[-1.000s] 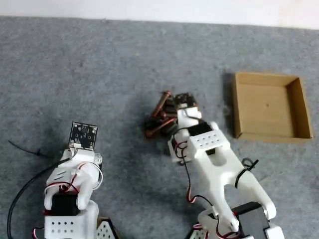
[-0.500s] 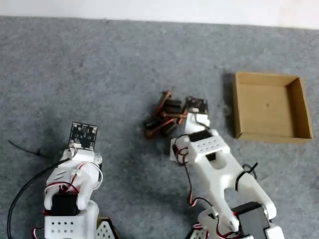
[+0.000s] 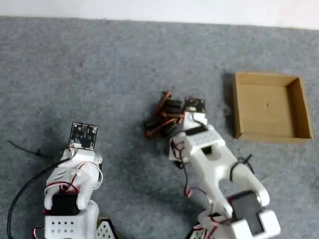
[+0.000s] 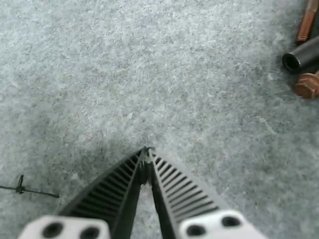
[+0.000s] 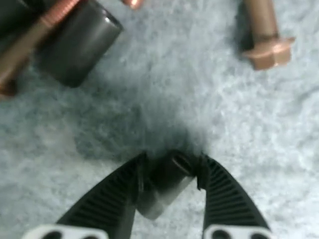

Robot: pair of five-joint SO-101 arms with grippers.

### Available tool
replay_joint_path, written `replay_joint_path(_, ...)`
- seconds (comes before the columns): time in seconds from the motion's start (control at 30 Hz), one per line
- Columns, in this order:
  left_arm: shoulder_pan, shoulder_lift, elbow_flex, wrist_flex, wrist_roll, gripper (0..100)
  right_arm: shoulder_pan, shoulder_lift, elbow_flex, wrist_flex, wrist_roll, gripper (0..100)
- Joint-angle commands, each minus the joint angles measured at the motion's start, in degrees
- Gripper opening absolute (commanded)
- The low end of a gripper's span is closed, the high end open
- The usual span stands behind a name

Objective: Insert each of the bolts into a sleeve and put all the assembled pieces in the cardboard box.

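Right gripper (image 5: pixel 173 160): part open, closing around a sleeve (image 5: pixel 167 181). The ribbed black fingers (image 5: pixel 119 194) stand on either side of this short dark cylinder. Its near end is pale and blurred, and you cannot tell whether it touches the mat (image 3: pixel 99 74) or hangs just above it.

Just beyond the fingertips lies a second sleeve (image 5: pixel 82 42), a smooth, dark, glossy tube. A copper-coloured bolt (image 5: pixel 35 35) lies slantwise against it, its ends cut off by the frame. A second bolt (image 5: pixel 264 35) lies apart from these, with its flanged hex head toward the gripper and its shank cut off.

In the high view, the right arm's wrist covers its gripper at the edge of the pile (image 3: pixel 160 118). Bolts and sleeves are tangled there, and you cannot count them.

Box (image 3: pixel 237 107): a shallow, open-topped square of brown cardboard. It stands apart from the pile, on the side away from the left arm. Its floor shows as plain cardboard from wall to wall.

Left gripper (image 4: pixel 148 153): fully closed on nothing, with the ribbed fingers meeting at the tips. It hangs over bare mat, well apart from the pile. The mat is grey and felt-like, with a coarse nap. A thin black cable tie (image 4: pixel 25 189) lies on it near this gripper.
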Motion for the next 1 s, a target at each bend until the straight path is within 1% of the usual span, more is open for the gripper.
replay_joint_path(0.0, -0.31, -0.04, -0.31, -1.14, -0.35, 0, 0.48, 6.73, -7.25, 4.88, -0.18, 13.9)
replay_joint_path(0.17, -0.31, -0.04, -0.31, -1.14, -0.35, 0, 0.48, 8.57, -8.04, 7.25, -0.18, 12.7)
replay_joint_path(0.23, -0.31, -0.04, -0.31, -1.14, -0.35, 0, 0.22, 7.96, -7.87, 7.16, 0.09, 6.7)
replay_joint_path(0.27, -0.31, -0.04, -0.31, -1.14, -0.35, 0, 0.22, 7.6, -7.87, 6.99, 1.76, 1.8)
replay_joint_path(0.3, -0.31, -0.04, -0.31, -1.14, -0.35, 0, 0.22, 7.25, -7.87, 6.99, 4.4, 0.0)
replay_joint_path(0.37, -0.31, -0.04, -0.31, -1.14, -0.35, 0, 0.31, 6.55, -7.78, 6.99, 7.21, 0.5)
replay_joint_path(0.63, -0.31, -0.04, -0.31, -1.14, -0.35, 0, 0.57, 0.75, -7.78, 7.25, 7.12, 0.5)
replay_joint_path(0.8, -0.31, -0.04, -0.31, -1.14, -0.35, 0, 2.77, -1.45, -8.22, 7.25, 13.98, 0.5)
replay_joint_path(0.97, -0.31, -0.04, -0.31, -1.14, -0.35, 0, 5.49, 2.86, -16.04, 7.34, 15.47, 0.5)
